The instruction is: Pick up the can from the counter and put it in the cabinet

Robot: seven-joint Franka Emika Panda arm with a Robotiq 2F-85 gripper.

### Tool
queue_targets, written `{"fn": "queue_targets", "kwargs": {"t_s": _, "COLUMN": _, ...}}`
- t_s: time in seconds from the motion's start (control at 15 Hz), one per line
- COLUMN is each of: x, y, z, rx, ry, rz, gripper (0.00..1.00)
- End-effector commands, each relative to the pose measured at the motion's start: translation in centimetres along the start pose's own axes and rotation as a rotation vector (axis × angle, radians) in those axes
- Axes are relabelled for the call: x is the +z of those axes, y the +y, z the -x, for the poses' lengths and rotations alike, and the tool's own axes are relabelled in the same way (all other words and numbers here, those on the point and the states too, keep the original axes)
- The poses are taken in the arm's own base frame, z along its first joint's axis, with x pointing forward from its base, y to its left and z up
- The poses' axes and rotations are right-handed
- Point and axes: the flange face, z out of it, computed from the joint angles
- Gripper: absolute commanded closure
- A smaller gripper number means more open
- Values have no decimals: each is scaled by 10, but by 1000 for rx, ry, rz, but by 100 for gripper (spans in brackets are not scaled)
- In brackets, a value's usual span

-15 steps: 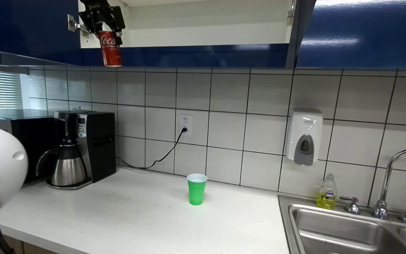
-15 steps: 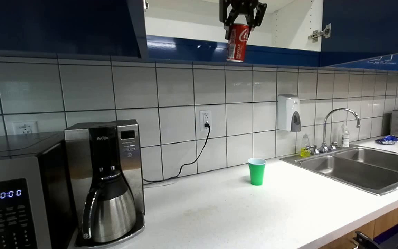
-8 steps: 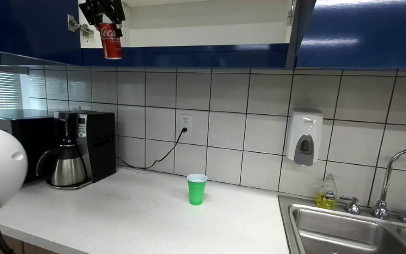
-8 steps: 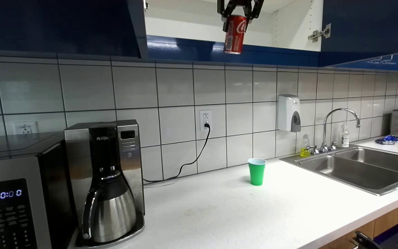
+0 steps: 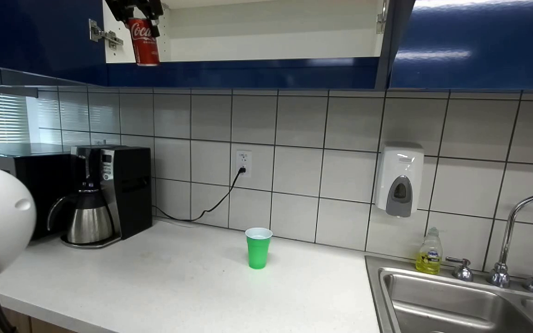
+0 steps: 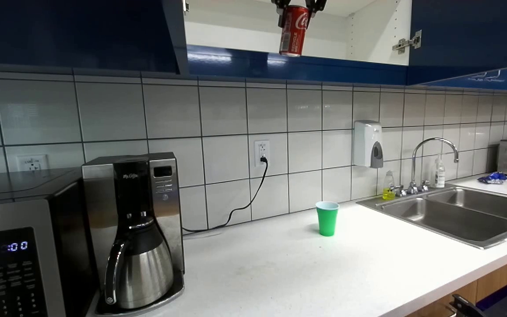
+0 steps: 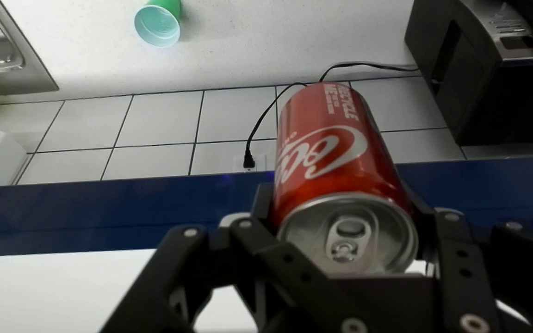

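The red can point(image 5: 145, 48) with a silvery top hangs slightly tilted in my gripper point(image 5: 142, 27), in front of the open cabinet point(image 5: 257, 73). Both also show in an exterior view, can point(image 6: 294, 37) and gripper point(image 6: 295, 18). The can's bottom overlaps the cabinet's blue lower edge point(image 6: 350, 67) in that view. In the wrist view my gripper point(image 7: 343, 208) is shut round the top end of the can point(image 7: 326, 143), a finger on each side. The blue edge point(image 7: 109, 208) runs behind the can. The white counter point(image 5: 178, 286) lies far below. The upper gripper is cut off in both exterior views.
A green cup point(image 5: 258, 249) stands on the counter. A coffee maker point(image 6: 132, 229) and a microwave point(image 6: 11, 246) stand at one end, a sink point(image 6: 464, 215) at the other. An open cabinet door point(image 6: 469, 35) with its hinge borders the opening. A soap dispenser point(image 5: 400, 180) hangs on the wall.
My gripper has risen with the can in it. In an exterior view it has also shifted a little left. The can's bottom has gone from below the cabinet's lower edge to about its level.
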Motion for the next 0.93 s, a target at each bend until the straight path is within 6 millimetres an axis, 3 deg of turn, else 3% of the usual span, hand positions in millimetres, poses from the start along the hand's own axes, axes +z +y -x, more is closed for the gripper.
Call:
{"fn": "queue_targets", "kwargs": {"t_s": 0.0, "x": -16, "y": -1, "z": -15, "rx": 24, "ry": 2, "rz": -3, "gripper": 61}}
{"fn": "queue_targets", "kwargs": {"t_s": 0.87, "x": -40, "y": -4, "z": -45, "rx": 48, "ry": 47, "rz": -20, "gripper": 61}}
